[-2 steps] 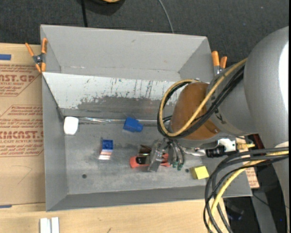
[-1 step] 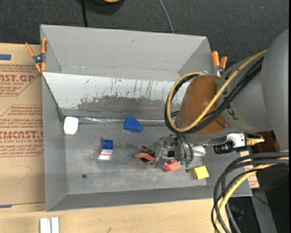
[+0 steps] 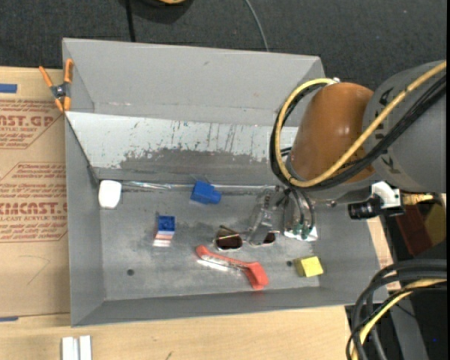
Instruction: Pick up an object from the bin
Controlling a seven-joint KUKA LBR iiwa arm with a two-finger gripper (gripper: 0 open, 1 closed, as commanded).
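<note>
Where the arm reaches in from the right under its smooth orange cover [image 3: 331, 139], the pincer [image 3: 265, 226] hangs low over the right half of the bin [image 3: 187, 88], its metal tip directly above or touching the right end of a dark glossy object [image 3: 228, 239]. That object has two rounded lobes with brownish faces, and it lies flat on the floor towards the front. Whether the pincer is open or closed cannot be told, and nothing is seen gripped in it. Just beside the pincer, on its right, lies a small white-and-green piece [image 3: 303, 234] of unclear shape. A yellow cube [image 3: 310, 266] sits near the front right corner, apart from the rest. Just in front of the dark object lies a long salmon-red tool [image 3: 234, 265], flat, with a broader end at its right. A solid blue block [image 3: 205, 193] rests near the foot of the back wall. Left of centre stands a smaller block, blue above and white below [image 3: 164, 230]. A white cylinder [image 3: 109, 193] lies against the left wall. The bin is grey sheet metal, its sloping back wall scuffed and streaked.
</note>
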